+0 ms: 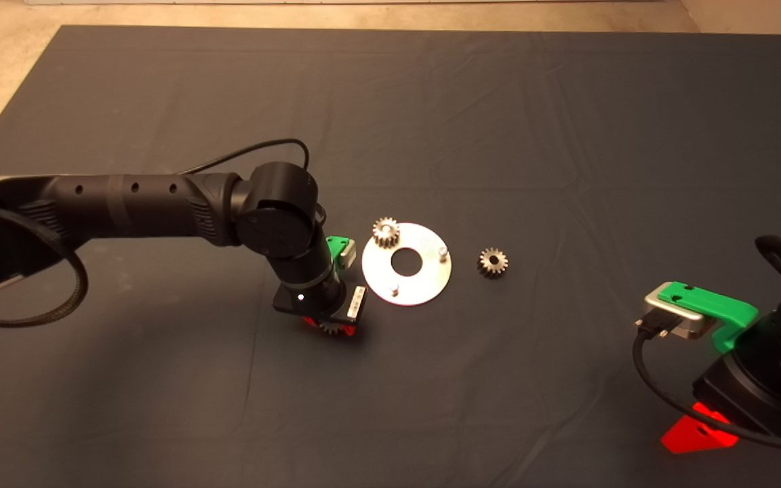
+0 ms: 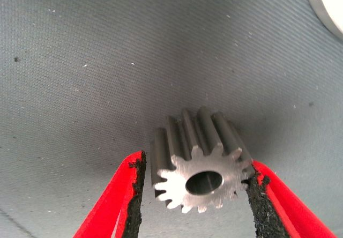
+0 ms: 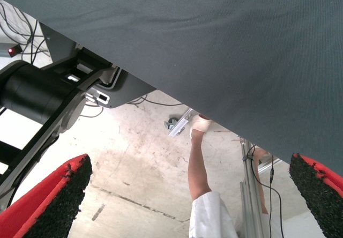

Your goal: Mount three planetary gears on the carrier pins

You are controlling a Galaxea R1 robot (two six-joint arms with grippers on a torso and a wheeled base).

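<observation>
1. We have the left tool down at the worktop, just beside the disc on its near-left side, with a gear between its fingers; both pads touch the teeth, so we judge it closed on the gear, already pinching
2. That gear is held about upright, its bore axis pointing roughly toward the wrist camera
3. One gear already sits at the disc's far rim, apparently on a pin; two pins stand bare, the near pin and the right pin
4. The near pin is the closest to our left tool, so the bore must be carried over it
5. The third gear lies flat on the mat just right of the disc
6. Our right tool waits at the lower right, fingers spread wide, holding nothing
</observation>
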